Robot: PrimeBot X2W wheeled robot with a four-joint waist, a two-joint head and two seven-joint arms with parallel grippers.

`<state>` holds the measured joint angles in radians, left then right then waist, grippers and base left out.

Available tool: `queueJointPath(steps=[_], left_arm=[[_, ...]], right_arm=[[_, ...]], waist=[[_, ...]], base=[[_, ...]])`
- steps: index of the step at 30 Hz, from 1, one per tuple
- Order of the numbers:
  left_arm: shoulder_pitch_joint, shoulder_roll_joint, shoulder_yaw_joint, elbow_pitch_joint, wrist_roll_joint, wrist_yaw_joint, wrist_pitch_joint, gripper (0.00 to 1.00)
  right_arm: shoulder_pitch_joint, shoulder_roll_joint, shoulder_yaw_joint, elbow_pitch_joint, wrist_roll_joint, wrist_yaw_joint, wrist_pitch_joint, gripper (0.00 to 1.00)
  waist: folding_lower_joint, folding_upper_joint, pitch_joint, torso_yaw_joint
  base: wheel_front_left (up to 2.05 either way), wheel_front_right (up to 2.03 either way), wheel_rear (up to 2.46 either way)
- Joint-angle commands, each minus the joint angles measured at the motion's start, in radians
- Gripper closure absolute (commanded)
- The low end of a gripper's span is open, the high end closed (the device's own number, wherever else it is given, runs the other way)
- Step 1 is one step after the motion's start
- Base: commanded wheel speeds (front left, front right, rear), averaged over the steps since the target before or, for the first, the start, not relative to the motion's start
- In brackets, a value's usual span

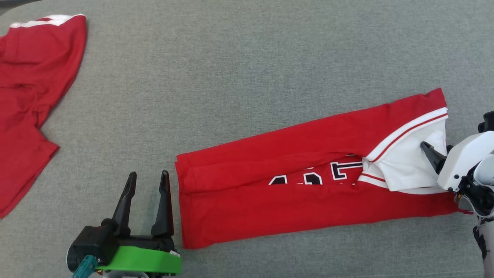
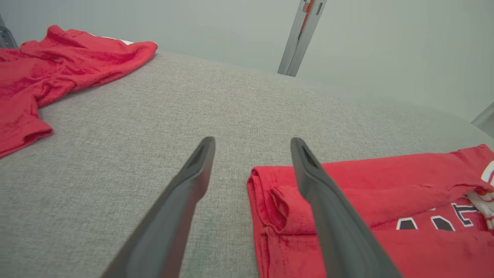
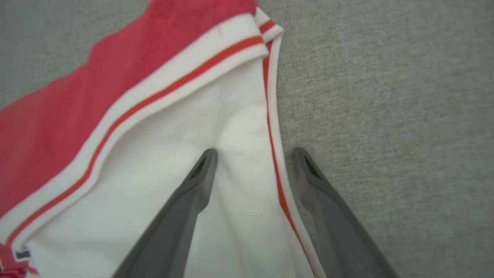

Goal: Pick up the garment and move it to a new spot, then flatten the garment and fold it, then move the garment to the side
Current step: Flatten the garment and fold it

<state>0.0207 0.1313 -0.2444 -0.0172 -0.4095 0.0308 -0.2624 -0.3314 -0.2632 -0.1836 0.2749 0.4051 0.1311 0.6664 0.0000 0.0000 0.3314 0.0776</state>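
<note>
The garment [image 1: 270, 154] is a red jersey with white trim and dark letters, folded into a long band across the grey table. My left gripper [image 1: 149, 174] stands open just off the band's left end, nothing between its fingers. In the left wrist view that gripper [image 2: 253, 141] has its right finger over the garment's [image 2: 386, 185] folded end. My right gripper [image 1: 436, 148] is open at the band's right end. In the right wrist view that gripper [image 3: 255, 151] straddles the trimmed edge of the garment's white part [image 3: 154, 154], one finger over white cloth, the other over table.
A second red garment [image 1: 31, 96] lies crumpled at the far left of the grey fabric-covered table [image 1: 247, 58], also seen as the red garment [image 2: 58, 65] in the left wrist view. A metal post [image 2: 301, 38] stands beyond the table's far edge.
</note>
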Motion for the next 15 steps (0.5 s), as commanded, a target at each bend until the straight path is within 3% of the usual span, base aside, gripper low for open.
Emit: queueJointPath(steps=[1,2,4,10,15], left_arm=[[0.013,-0.012,0.020,0.012,0.023,-0.023,-0.003,0.00],[0.020,-0.026,0.034,0.025,0.036,-0.043,-0.003,0.00],[0.028,-0.045,0.067,0.041,0.061,-0.070,-0.003,0.00],[0.068,-0.075,0.131,0.078,0.105,-0.118,-0.003,0.00],[0.093,-0.079,0.132,0.098,0.107,-0.137,-0.003,0.00]], right_arm=[[-0.001,0.023,-0.001,0.041,0.020,-0.001,0.022,0.00],[0.000,0.032,0.003,0.063,0.042,0.000,0.037,0.00],[0.001,0.036,0.012,0.074,0.085,0.000,0.035,1.00],[-0.012,-0.038,-0.044,0.082,0.158,-0.001,-0.031,1.00],[0.024,-0.146,-0.231,0.117,0.136,-0.001,-0.071,1.00]], waist=[[0.0000,0.0000,-0.003,0.026],[0.0000,0.0000,-0.009,0.033],[0.0000,0.0000,-0.020,0.041],[0.0000,0.0000,-0.079,0.023],[0.0000,0.0000,-0.134,0.027]], base=[[0.00,0.00,0.00],[0.00,0.00,0.00],[0.00,0.00,0.00],[0.00,0.00,0.00],[0.00,0.00,0.00]])
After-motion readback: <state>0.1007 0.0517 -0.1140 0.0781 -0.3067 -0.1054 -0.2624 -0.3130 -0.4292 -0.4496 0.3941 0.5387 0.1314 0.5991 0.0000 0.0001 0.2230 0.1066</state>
